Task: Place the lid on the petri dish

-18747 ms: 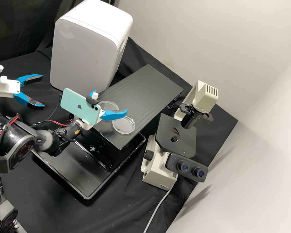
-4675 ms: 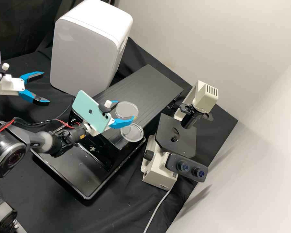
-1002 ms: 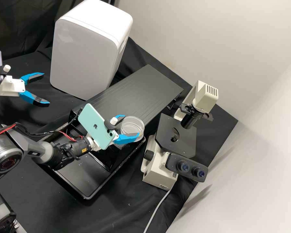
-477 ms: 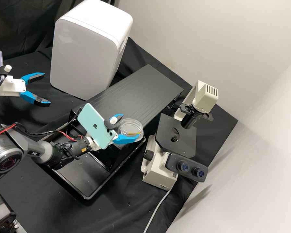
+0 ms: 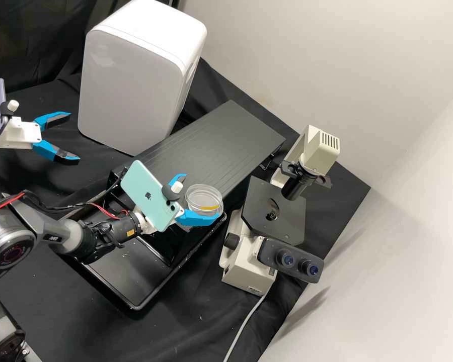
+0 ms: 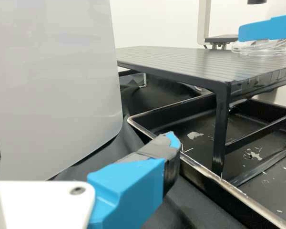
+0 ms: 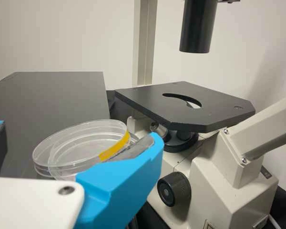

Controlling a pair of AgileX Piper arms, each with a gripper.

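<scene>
Eyes on the black ridged platform [image 5: 221,141], standing in its black tray [image 5: 131,281] on the cloth-draped surface [image 5: 186,311]. At the platform's corner nearest the microscope [image 5: 267,236] sits the petri dish [image 7: 81,152], and the clear lid [image 5: 204,194] is on top of it, the two rims nested one inside the other. A yellow strip shows at the dish's wall on the microscope side.

The right gripper [image 5: 197,197] is right there at that corner, its blue fingers [image 7: 128,171] spread a little wider than the dish, one on each side. The one on the microscope side lies against or just beside the wall, I can't tell which. The other stands off with a visible gap, so nothing is clamped.

Now to the side of the platform away from the microscope: the left gripper [image 5: 71,137] hangs above the surface, well apart from the platform and beside the white box [image 5: 136,75] along the platform's long side. Its fingers [image 6: 148,176] are spread wide with nothing between them.

Under the platform, the tray floor shows a few pale specks.
</scene>
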